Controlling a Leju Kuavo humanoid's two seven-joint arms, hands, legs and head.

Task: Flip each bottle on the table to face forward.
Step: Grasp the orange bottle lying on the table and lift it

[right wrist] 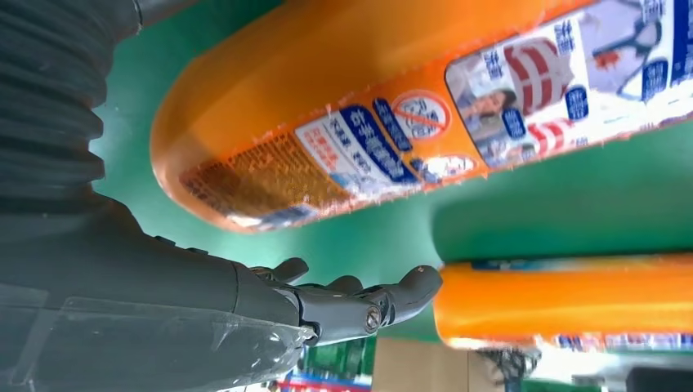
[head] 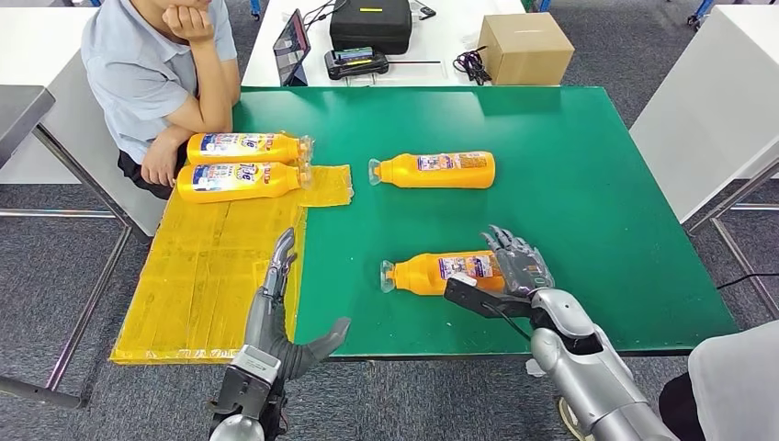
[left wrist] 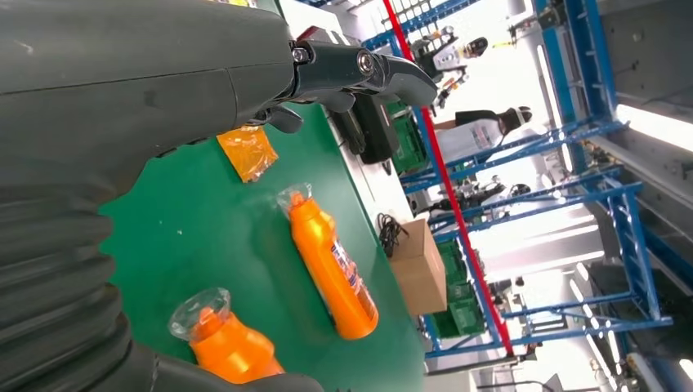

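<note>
On the green table (head: 588, 184), you have a yellow mat (head: 211, 266) at 9 o'clock carrying 2 bottles (head: 241, 163). A third bottle (head: 436, 170) lies at centre, a fourth bottle (head: 432, 273) at 6 o'clock. Your right hand (head: 514, 266) rests over the fourth's base, fingers spread, gripping nothing. Your left hand (head: 285, 317) hovers with fingers apart at 7 o'clock.

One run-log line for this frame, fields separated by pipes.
right hand open at near bottle base | left hand open, idle | far bottle untouched | two bottles on yellow mat
</note>
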